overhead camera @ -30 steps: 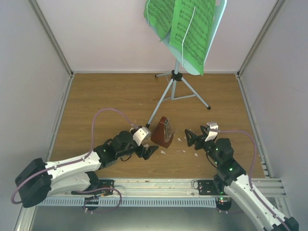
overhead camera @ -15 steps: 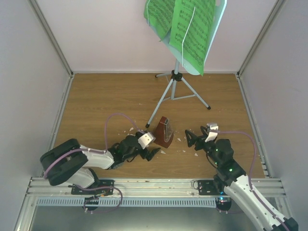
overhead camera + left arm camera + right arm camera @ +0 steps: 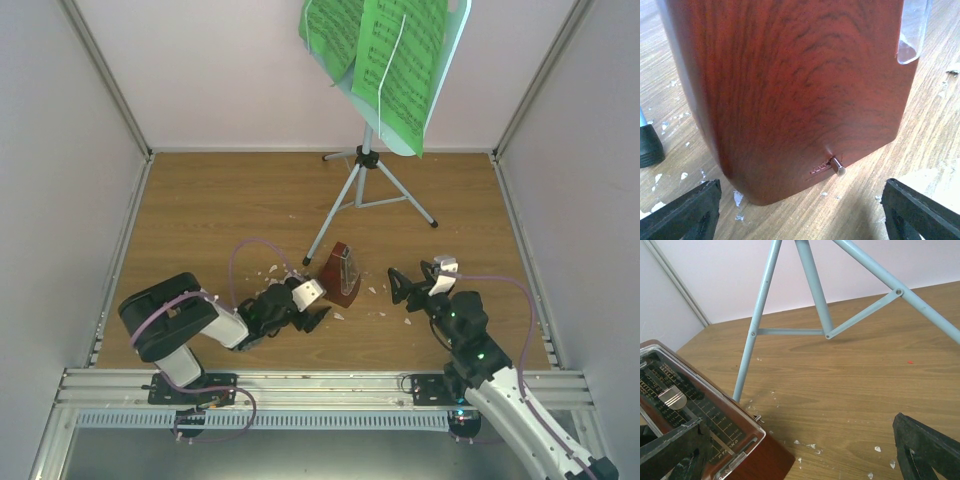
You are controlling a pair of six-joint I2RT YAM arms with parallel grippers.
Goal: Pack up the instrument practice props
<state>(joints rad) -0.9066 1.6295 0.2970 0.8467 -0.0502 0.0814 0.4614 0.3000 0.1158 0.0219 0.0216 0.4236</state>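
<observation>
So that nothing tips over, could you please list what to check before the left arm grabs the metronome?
1. Left gripper open: ok.
2. Metronome upright on the table: ok.
3. Metronome centred ahead of the left fingers: ok.
4. Gap wide enough for its base: cannot tell, looks tight.
5. Stand foot apart from the left fingers: ok, but close.
6. Right gripper open, off the metronome: ok.

wooden table: brown grain | white crumbs: scattered mid-table | back wall: pale
</observation>
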